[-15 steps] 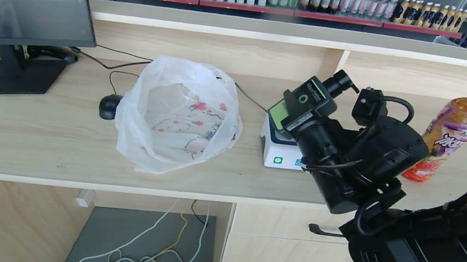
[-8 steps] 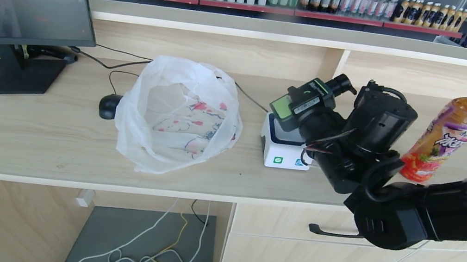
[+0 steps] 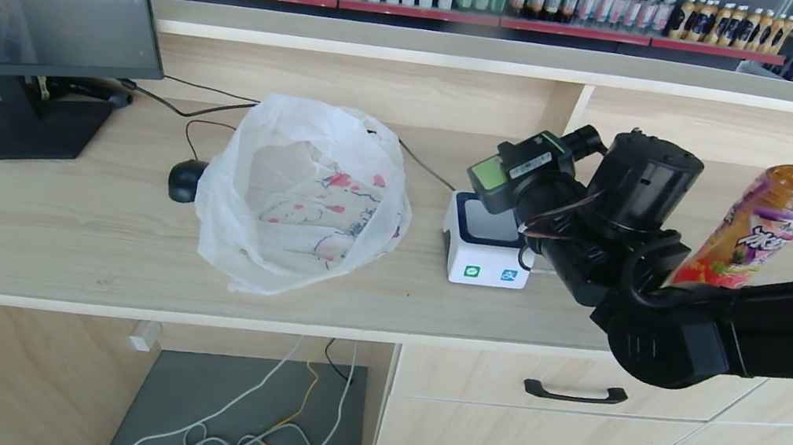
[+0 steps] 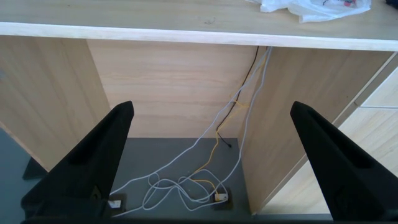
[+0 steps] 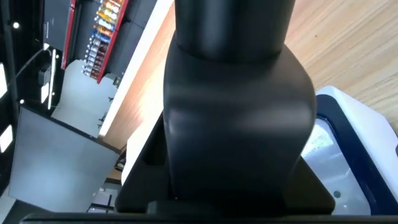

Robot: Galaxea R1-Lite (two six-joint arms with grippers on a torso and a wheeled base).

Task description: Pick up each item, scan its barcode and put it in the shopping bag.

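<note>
Over the last second the right arm has swung toward the back of the counter (image 3: 45,230). It has carried the black bottle (image 3: 521,164) a little to the right, so more of the white barcode scanner (image 3: 480,256) lies uncovered. The forearm now crosses the lower part of the purple-capped drink bottle (image 3: 768,210).

The right gripper (image 3: 541,191) is clamped on the black bottle and holds it in the air just above the scanner's back edge. The bottle is tilted, its green end toward the shopping bag (image 3: 306,192) and its barcode sticker facing up. The fingers themselves are hidden behind the bottle and the wrist. The shopping bag stands open on the counter to the scanner's left, between it and a black mouse (image 3: 184,179). The drink bottle stands upright on the counter, well to the scanner's right.

The head view gives this whole layout. The right wrist view is close in: the bottle's dark body and round cap cover the middle, with the scanner's glass window below and beyond it.

In the left wrist view the left gripper (image 4: 211,106) hangs at about counter height with its fingers (image 4: 93,162) spread wide and holding nothing. It faces the open bay under the counter, where loose cables (image 4: 186,180) lie on the floor. A corner of the shopping bag shows on the countertop above.
</note>
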